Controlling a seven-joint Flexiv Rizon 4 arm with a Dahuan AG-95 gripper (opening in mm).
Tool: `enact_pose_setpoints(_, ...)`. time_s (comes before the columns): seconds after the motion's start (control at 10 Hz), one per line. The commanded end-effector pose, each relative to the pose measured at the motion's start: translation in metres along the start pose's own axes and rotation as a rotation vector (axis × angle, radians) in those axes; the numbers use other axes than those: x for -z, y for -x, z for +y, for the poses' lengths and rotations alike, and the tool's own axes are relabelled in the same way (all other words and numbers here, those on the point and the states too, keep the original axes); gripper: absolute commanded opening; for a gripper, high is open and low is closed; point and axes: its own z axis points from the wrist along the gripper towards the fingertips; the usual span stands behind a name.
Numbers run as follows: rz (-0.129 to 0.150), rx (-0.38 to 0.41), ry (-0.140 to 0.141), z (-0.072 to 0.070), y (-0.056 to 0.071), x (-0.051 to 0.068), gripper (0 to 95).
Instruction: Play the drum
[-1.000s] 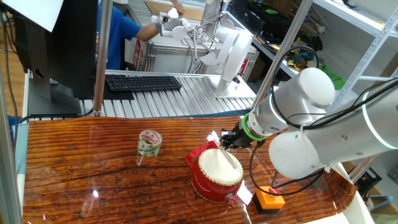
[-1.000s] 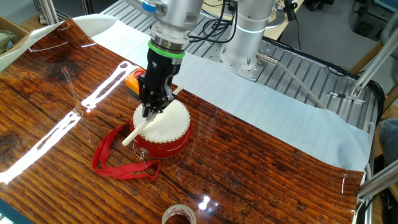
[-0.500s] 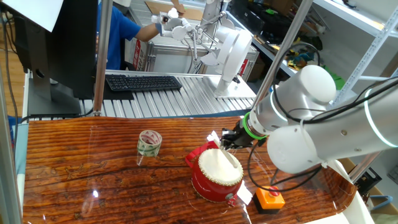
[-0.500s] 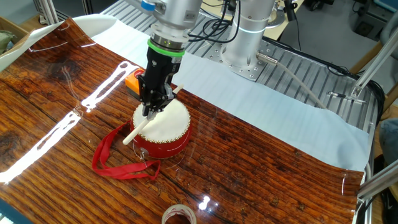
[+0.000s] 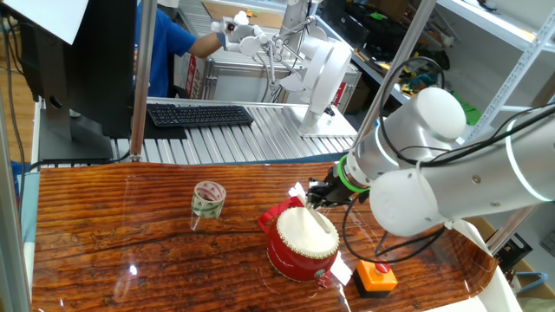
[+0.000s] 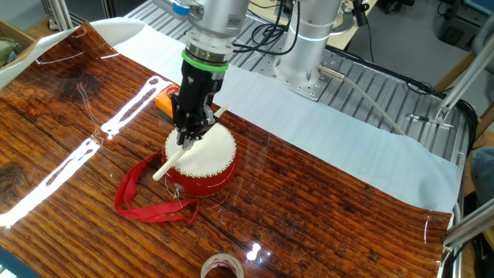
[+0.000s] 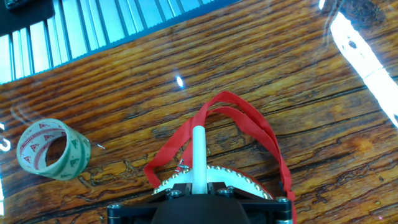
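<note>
The red drum (image 5: 300, 243) with a cream-white skin stands on the wooden table; it also shows in the other fixed view (image 6: 204, 157) and at the bottom of the hand view (image 7: 242, 185). My gripper (image 6: 191, 133) is just above the skin, shut on a white drumstick (image 6: 174, 155). The stick lies slanted across the skin and its free end pokes past the rim. In the hand view the drumstick (image 7: 199, 155) runs forward out of the gripper (image 7: 199, 190). In one fixed view the gripper (image 5: 317, 197) is at the drum's far right edge. A red ribbon (image 6: 139, 193) trails from the drum.
A patterned tape roll (image 5: 208, 199) stands left of the drum, also in the hand view (image 7: 53, 149). An orange button box (image 5: 378, 276) sits near the table's right edge. A keyboard (image 5: 199, 114) and a person are behind the table.
The arm's elbow has shifted slightly; the gripper and drumstick stay almost where they were over the drum skin.
</note>
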Motion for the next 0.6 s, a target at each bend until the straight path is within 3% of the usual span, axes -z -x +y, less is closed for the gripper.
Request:
enact_pose_setpoints(0.1, -0.001, -0.005, -0.016, -0.0015, 0.0003, 0.0001, 0.0)
enact_pose_setpoints(0.5, 0.017, -0.030, -0.020, -0.0020, 0.0003, 0.0000, 0.0)
enact_pose_setpoints(0.6, 0.021, -0.038, -0.021, -0.0020, 0.0003, 0.0000, 19.0)
